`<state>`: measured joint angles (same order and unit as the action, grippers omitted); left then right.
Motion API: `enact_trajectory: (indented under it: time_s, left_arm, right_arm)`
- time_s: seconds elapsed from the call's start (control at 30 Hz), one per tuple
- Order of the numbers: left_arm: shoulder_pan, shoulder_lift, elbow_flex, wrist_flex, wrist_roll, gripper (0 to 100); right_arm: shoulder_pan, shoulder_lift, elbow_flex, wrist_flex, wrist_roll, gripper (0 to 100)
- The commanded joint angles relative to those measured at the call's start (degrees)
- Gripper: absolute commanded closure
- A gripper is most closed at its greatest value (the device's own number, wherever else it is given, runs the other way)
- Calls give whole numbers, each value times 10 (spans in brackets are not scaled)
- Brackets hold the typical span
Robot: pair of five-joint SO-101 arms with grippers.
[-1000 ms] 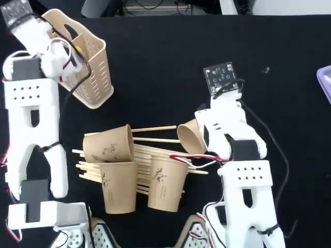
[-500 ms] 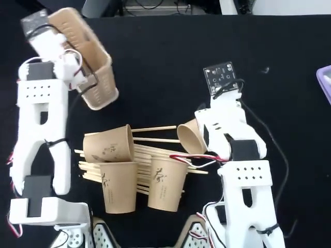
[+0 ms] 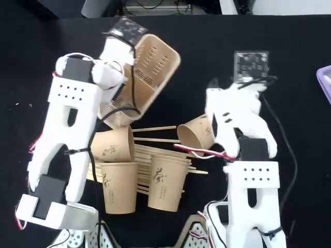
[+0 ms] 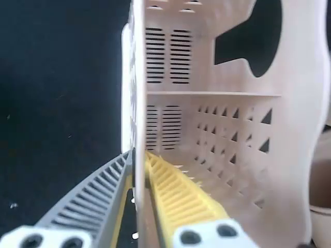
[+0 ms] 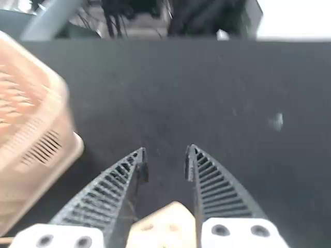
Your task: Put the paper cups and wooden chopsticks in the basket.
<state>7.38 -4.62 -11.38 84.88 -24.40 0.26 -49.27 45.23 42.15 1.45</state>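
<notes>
The left gripper [image 4: 138, 154] is clamped on one wall of the basket [image 3: 147, 72], with one finger on each side. The basket is held tilted above the table [image 3: 289, 31], long axis diagonal, low end at the far edge of one paper cup [image 3: 119, 188], high end pointing far-right. One second ago it was held at the far-left corner. The right gripper [image 5: 164, 160] is partway open and empty near a fourth paper cup [image 3: 196, 135], mouth turned toward the pile, now shifted slightly. Counted: one basket, four cups. The chopsticks [image 3: 155, 128] are heaped and cannot be counted.

Basket [image 3: 155, 67]: near end hidden behind left arm [image 3: 70, 111]. Chopsticks [image 3: 155, 128] beside basket: mostly buried under paper cups [image 3: 120, 188]. Paper cup [image 5: 164, 225] near right gripper [image 5: 164, 155], right of basket: cut off by wrist view's edge. Purple thing [image 3: 326, 82] far right of basket: edge-cut, unidentifiable.
</notes>
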Motion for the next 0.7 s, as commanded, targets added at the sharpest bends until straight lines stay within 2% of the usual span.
enact_trajectory:
  time_s: [0.0,0.17,0.4,0.5,0.6,0.67]
  left_arm:
    - [57,-9,-25,33,-9,970]
    - [102,-9,-24,39,-7,970]
    - [114,-9,-29,37,-7,970]
    - [114,-9,-25,37,-7,970]
    - [114,-9,-26,37,-7,970]
    - [111,-9,-29,36,-7,967]
  right_arm:
    - [-74,7,-58,-15,37,845]
    - [-108,56,-65,-28,44,747]
    - [-85,203,-70,-128,48,767]
    - [-85,255,-90,-136,52,826]
    - [-84,268,-103,-136,96,997]
    - [-84,262,-103,-136,109,985]
